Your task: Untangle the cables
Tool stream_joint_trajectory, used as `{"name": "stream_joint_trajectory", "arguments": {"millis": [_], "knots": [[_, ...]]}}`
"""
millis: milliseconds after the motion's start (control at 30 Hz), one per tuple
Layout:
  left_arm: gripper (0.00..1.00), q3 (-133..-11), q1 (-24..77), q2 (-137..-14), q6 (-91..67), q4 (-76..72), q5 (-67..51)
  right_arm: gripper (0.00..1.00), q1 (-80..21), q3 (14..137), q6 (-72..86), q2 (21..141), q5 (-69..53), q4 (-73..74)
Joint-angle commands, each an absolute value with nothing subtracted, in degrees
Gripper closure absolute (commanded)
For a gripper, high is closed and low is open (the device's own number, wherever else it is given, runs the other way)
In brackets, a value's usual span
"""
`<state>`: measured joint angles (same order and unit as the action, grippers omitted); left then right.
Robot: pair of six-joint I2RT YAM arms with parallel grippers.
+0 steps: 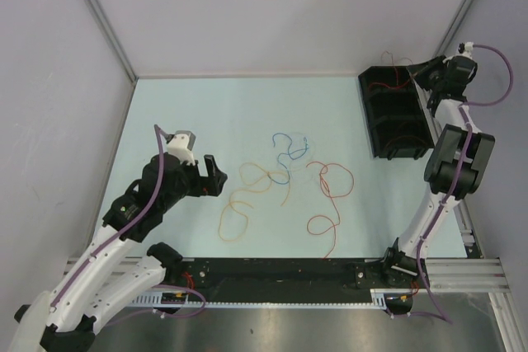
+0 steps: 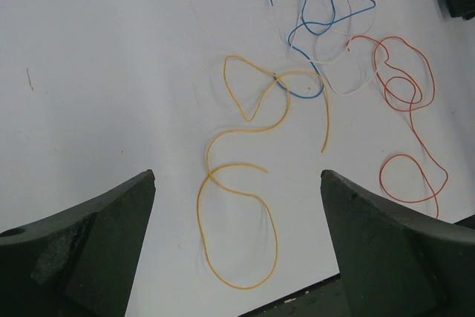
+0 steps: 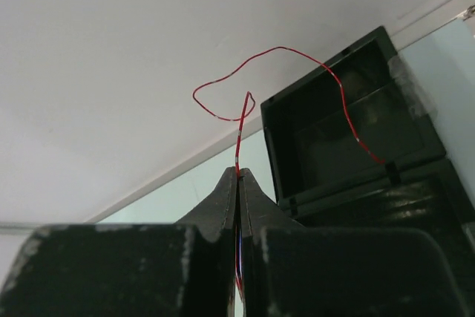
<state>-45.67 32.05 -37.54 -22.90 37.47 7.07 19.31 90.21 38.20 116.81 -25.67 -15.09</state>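
1. A pale blue tabletop [image 1: 206,105] sits between grey walls.
2. At its middle, a curly yellow cable [image 2: 252,130], a blue cable [image 2: 319,31] and a white cable [image 2: 345,92] overlap. A looped orange-red cable [image 2: 381,176] lies just beside them.
3. The left tool [image 2: 237,174] hangs above the yellow cable, fingers wide apart, holding nothing.
4. The right tool [image 3: 239,176] is clamped on a thin red cable [image 3: 239,139], which arcs over the black compartment tray [image 3: 326,198] at the far right corner.

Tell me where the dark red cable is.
Far right in the top external view: the dark red cable is pinched in the right gripper, over the black tray's far end.
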Motion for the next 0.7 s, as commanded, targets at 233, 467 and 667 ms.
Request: {"name": "stream_joint_trajectory", "arguments": {"millis": [233, 467, 667], "knots": [[0.02, -45.4, 31.6, -38.3, -22.1, 35.8, 6.3, 1.00, 17.8, 113.0, 38.3, 129.5, -17.9, 3.0], [0.02, -45.4, 30.8, -39.4, -21.9, 35.7, 5.7, 1.00, 16.4, 125.7, 36.3, 138.4, -17.1, 7.1], [0.02, -45.4, 29.7, -40.3, -21.7, 35.4, 4.7, 1.00, 15.5, 138.2, 34.3, 146.1, -14.3, 10.5]]}}
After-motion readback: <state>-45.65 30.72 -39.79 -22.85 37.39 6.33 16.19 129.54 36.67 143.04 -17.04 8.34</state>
